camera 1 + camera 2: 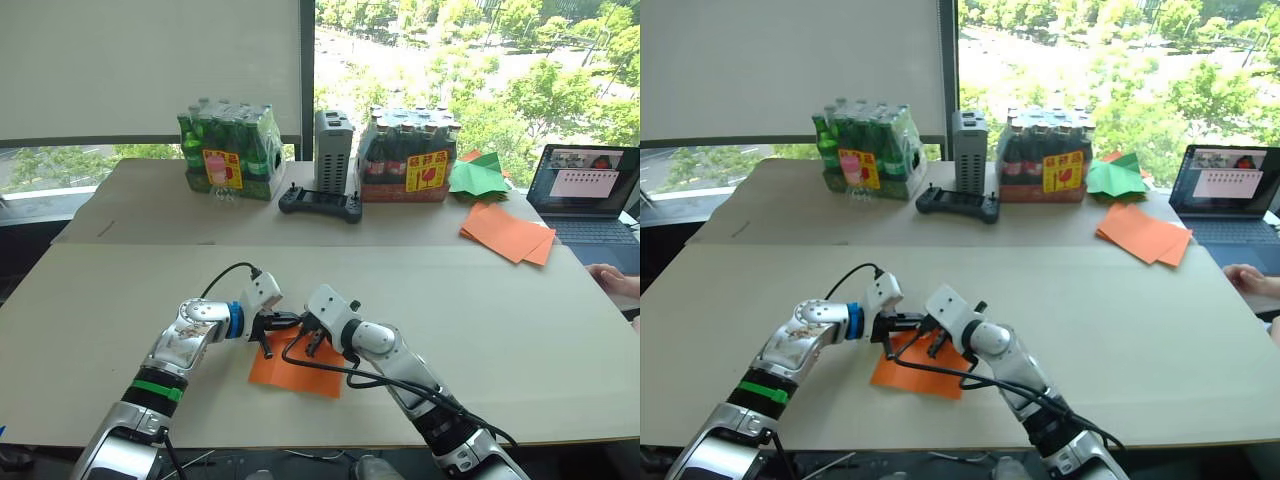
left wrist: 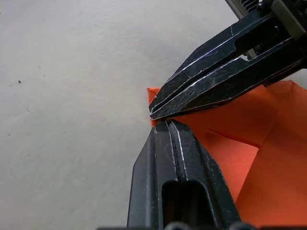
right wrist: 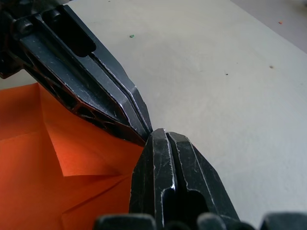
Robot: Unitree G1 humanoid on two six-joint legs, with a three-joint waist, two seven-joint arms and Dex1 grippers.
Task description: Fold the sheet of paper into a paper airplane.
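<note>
The sheet of paper (image 1: 300, 375) is orange and lies flat near the table's front edge. Creases and folded flaps show on it (image 2: 268, 143) in the wrist views. My left gripper (image 1: 290, 322) and right gripper (image 1: 308, 335) meet tip to tip at the sheet's far pointed corner. Both are shut, and their tips rest against that corner. In the left wrist view my left gripper (image 2: 165, 125) points at the right gripper's shut fingers (image 2: 211, 76). The right wrist view has my right gripper (image 3: 160, 132) touching the left one's fingers (image 3: 96, 91). The corner itself shows beside the tips in the left wrist view.
At the back stand two shrink-wrapped bottle packs (image 1: 230, 150) (image 1: 408, 155), a grey box (image 1: 333, 150) and a black controller (image 1: 320, 203). A green paper shape (image 1: 478, 177), a stack of orange sheets (image 1: 508, 233) and a laptop (image 1: 585, 190) lie at the right. A person's hand (image 1: 612, 280) rests at the right edge.
</note>
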